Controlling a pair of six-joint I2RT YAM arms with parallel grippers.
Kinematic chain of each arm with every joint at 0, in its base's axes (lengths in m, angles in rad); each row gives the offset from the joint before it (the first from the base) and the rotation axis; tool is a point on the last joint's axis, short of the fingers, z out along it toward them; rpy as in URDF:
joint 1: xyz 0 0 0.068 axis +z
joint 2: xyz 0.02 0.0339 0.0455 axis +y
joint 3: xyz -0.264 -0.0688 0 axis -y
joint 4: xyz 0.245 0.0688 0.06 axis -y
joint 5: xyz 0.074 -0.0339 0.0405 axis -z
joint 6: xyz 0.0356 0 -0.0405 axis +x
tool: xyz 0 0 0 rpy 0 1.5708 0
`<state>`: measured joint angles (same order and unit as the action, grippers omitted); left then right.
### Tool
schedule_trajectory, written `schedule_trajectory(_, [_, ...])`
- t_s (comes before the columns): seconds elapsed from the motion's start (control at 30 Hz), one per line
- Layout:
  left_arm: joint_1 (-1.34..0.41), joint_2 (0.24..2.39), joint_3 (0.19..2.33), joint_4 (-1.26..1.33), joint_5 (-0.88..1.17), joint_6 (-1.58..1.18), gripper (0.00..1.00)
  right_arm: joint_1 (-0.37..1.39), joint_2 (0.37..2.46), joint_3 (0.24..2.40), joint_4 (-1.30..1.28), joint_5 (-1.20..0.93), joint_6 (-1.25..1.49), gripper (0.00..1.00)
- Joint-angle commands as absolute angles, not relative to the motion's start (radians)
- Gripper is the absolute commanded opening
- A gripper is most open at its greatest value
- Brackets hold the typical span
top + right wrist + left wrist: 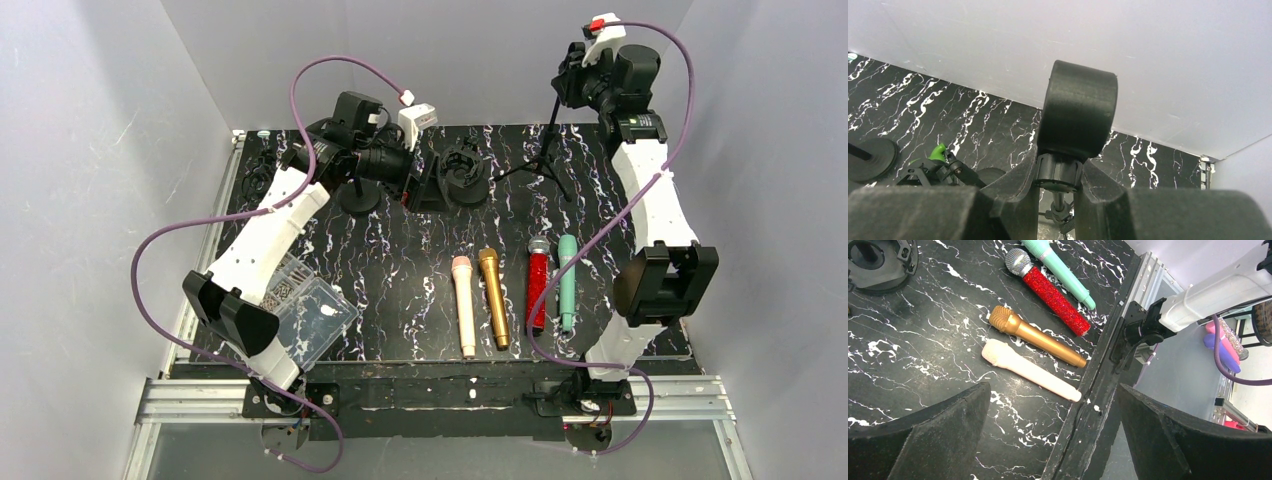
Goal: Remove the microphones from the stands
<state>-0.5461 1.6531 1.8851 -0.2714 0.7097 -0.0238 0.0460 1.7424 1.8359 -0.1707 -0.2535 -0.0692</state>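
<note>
Lying flat on the marbled table (400, 260), four microphones sit side by side: pink (464, 305), gold (493, 298), glittery red (537, 285) and teal (567, 283), all well apart from the tripod stand (545, 155). Only its own wrist view shows the right gripper (1058, 172) clenched beneath the stand's black cylinder (1078, 110). The left gripper (1055, 440) hangs spread wide. A clear box (345, 315) holds small metal bits (285, 288).

A black worktop (400, 270) veined with white carries four microphones lying side by side near its middle, heads toward the far edge: from left to right a pale pink microphone (464, 305), a gold microphone (493, 298), a red glitter microphone (538, 285) and a mint green microphone (567, 283). A clear plastic box (305, 315) sits at the near left corner. At the far side stand a round black base (360, 198), a black round holder (465, 172) and, toward the right, a tripod stand (545, 155).
</note>
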Motion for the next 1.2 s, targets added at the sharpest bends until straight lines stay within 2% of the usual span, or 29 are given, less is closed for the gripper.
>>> schedule_trajectory(0.0, [-0.542, 1.595, 1.868, -0.307, 0.74, -0.018, 0.98, 0.042, 1.717, 1.8, -0.01, -0.278, -0.06, 0.01])
schedule_trajectory(1.17, [-0.542, 1.605, 1.86, -0.283, 0.766, -0.039, 0.98, 0.009, 1.705, 1.527, 0.198, -0.314, -0.109, 0.01])
